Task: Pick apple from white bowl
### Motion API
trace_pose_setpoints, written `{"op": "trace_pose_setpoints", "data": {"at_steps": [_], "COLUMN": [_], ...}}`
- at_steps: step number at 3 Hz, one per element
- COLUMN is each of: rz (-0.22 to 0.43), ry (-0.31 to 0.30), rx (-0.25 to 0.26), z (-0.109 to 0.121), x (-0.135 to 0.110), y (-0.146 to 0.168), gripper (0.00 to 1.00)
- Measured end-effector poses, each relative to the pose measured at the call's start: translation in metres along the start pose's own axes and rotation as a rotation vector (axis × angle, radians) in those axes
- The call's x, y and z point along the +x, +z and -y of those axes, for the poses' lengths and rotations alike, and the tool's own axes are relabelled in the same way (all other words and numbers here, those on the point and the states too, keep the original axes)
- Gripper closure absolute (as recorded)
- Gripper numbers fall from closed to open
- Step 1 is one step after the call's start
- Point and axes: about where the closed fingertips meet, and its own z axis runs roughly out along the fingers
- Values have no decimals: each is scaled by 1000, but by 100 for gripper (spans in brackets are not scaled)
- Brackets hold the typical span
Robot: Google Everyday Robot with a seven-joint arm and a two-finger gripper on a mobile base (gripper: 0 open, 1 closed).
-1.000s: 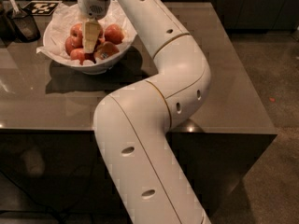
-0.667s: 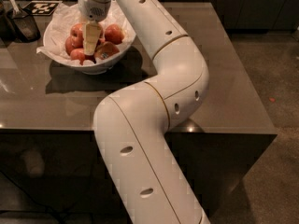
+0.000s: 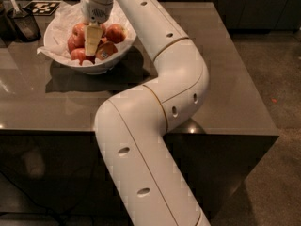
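The apples (image 3: 115,32) lay heaped in the white bowl (image 3: 101,68), on crumpled paper (image 3: 60,23), at the far left of the bench (image 3: 225,79). Over the last second the gripper (image 3: 91,51) had barely shifted. It stayed lowered into the heap, and no apple had been lifted. Judgement: the grasp was in hand but not completed. The gripper's tip sat between two front apples, touching or just beside them. Whether it was open or closed could not be told.
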Motion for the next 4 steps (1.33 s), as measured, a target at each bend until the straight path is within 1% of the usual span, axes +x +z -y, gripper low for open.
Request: {"op": "trace_pose_setpoints", "data": {"at_steps": [1,2,3,4], "rz": [-1,-2,4,18], "ry": [1,5,5,1], "rx": [-4,-6,7,36], "z": [0,0,3,11], "x": [0,1,-1,-5], "y": [2,3,5,4], "gripper": [88,100,100,100]}}
